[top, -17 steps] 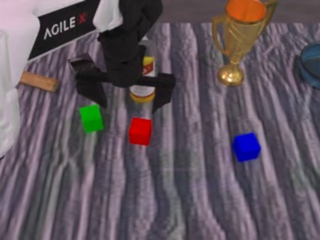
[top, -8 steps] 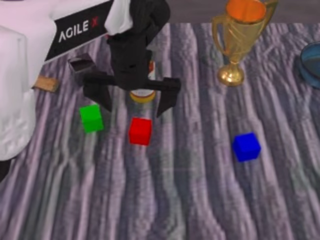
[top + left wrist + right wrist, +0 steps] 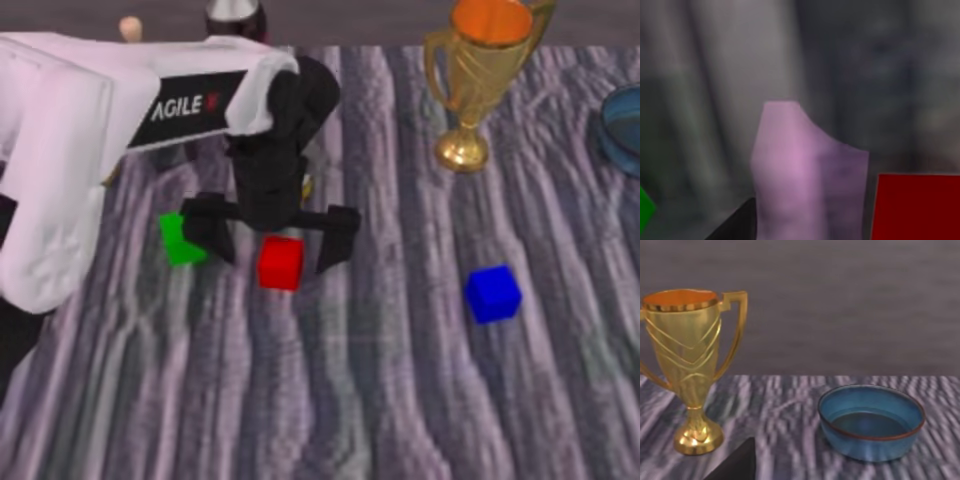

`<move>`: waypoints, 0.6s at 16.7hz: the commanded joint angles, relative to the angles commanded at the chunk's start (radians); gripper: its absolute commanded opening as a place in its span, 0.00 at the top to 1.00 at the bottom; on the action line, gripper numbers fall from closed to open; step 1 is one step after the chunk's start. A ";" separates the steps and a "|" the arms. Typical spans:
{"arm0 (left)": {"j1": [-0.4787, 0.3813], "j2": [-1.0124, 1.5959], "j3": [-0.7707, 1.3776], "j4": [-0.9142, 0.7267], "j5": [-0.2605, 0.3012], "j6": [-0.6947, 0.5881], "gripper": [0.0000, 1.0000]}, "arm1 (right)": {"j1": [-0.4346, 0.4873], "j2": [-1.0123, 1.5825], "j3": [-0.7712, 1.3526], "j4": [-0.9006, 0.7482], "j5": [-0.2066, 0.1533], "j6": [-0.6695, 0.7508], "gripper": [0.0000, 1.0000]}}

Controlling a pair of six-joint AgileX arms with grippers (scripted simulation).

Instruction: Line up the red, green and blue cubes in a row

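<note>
1. Two fingers of the left pincer (image 3: 272,232) are standing spread apart, straddling the red cube (image 3: 280,262).
2. Green cube (image 3: 180,240) is lying beside its left finger (image 3: 208,226); blue cube (image 3: 492,293) is sitting well right on the counter (image 3: 400,400).

Green cube (image 3: 180,238): right part hidden behind left gripper (image 3: 272,236) finger in top view; in left wrist view only sliver at picture's edge. Red cube (image 3: 914,206) cut off by edge in left wrist view. Blue bowl (image 3: 624,125) cropped at top view's right edge. Bottle behind left arm mostly hidden. Right gripper: only dark fingertip corner (image 3: 735,464) visible, state unreadable.
</note>
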 joint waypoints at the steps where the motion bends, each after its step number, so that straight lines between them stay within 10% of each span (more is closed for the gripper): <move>1: 0.000 0.008 -0.014 0.019 0.000 0.000 0.00 | 0.000 0.000 0.000 0.000 0.000 0.000 0.00; 5: 0.000 0.012 -0.021 0.027 0.000 0.000 0.00 | 0.000 0.000 0.000 0.000 0.000 0.000 0.00; 10: 0.000 0.012 -0.021 0.027 0.000 0.000 0.38 | 0.000 0.000 0.000 0.000 0.000 0.000 0.00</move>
